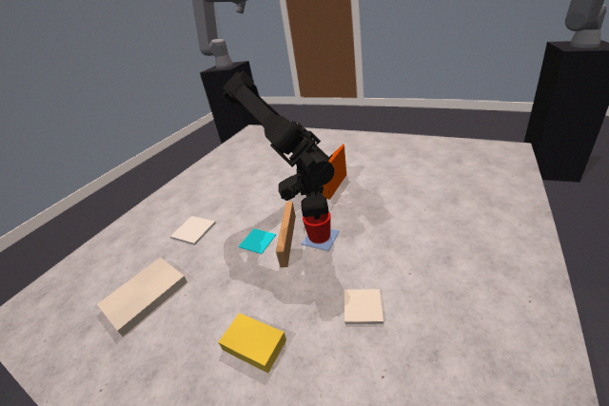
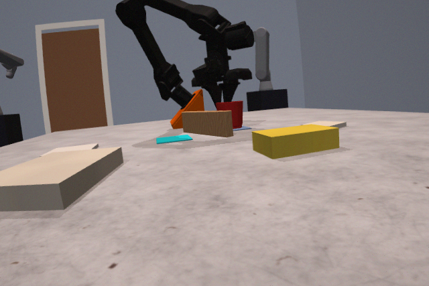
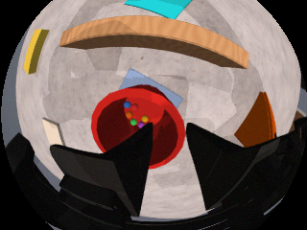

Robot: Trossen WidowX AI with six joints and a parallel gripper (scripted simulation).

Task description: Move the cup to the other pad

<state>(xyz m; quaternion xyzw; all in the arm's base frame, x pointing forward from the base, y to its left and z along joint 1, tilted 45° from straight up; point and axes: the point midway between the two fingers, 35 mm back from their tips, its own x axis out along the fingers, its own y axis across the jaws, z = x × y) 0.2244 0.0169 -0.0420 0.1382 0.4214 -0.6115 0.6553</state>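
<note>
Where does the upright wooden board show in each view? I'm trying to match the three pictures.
Top: wooden board, centre, standing on edge.
Exterior: centre, its broad face towards the camera.
Wrist: curved band across the upper part.
Shared landmark: the red cup, just beside it.

Light even, soft; pale overlapping shadows on bench (image 1: 442,244) beneath my pincer (image 3: 168,153). Wrist view fisheye-warped, black-rimmed. All slightly soft.

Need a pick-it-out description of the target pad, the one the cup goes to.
Find the upright wooden plank near the table's middle. The red cup stands on a pale blue pad on one side of it; the target pad lies flat on the other side. It is the only bright cyan thing there.
</note>
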